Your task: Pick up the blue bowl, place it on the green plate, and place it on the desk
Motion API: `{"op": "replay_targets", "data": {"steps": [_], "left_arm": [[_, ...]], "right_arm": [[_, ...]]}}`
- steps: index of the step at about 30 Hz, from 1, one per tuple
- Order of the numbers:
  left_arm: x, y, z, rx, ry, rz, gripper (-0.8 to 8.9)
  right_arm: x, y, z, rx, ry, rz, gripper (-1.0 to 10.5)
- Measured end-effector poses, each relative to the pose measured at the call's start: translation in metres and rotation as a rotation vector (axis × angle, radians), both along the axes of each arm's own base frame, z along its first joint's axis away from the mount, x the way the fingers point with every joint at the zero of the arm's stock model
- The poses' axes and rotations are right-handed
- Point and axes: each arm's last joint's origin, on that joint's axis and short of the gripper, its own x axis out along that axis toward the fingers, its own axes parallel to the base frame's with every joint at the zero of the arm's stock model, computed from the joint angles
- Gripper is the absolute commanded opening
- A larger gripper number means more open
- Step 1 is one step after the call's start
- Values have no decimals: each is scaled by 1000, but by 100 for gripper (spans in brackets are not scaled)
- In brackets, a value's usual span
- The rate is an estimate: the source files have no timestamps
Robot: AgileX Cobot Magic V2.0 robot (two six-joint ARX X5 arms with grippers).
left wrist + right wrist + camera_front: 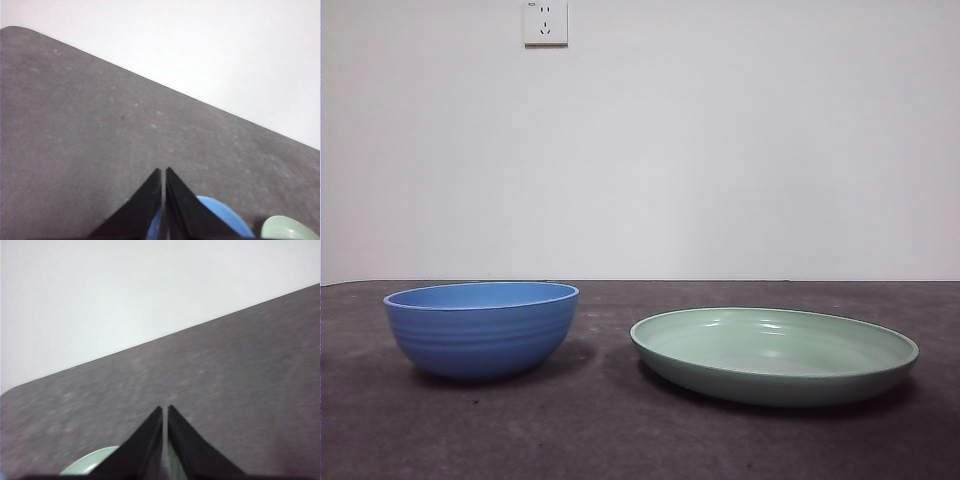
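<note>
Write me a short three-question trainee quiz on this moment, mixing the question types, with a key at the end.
1. True or false: the blue bowl already sits on the green plate.
2. In the front view, what does the blue bowl rest on? A) the green plate B) the desk C) a gripper
3. Fill in: the jaws of the left gripper and the right gripper are both ____.

Key:
1. False; the two stand apart on the desk, bowl to the left in the front view.
2. B
3. shut, each holding nothing.
</note>
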Motion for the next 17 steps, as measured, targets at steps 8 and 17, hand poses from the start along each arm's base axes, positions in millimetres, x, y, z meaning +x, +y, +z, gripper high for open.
{"op": "replay_targets", "data": {"steps": [8, 17], "left_arm": [[18, -3, 75, 47, -36, -77, 15], [59, -9, 115, 119, 16, -245, 15]], "right_arm": [[16, 3, 58, 36, 126, 151, 12], [50, 7, 103, 5, 214, 376, 12]]}}
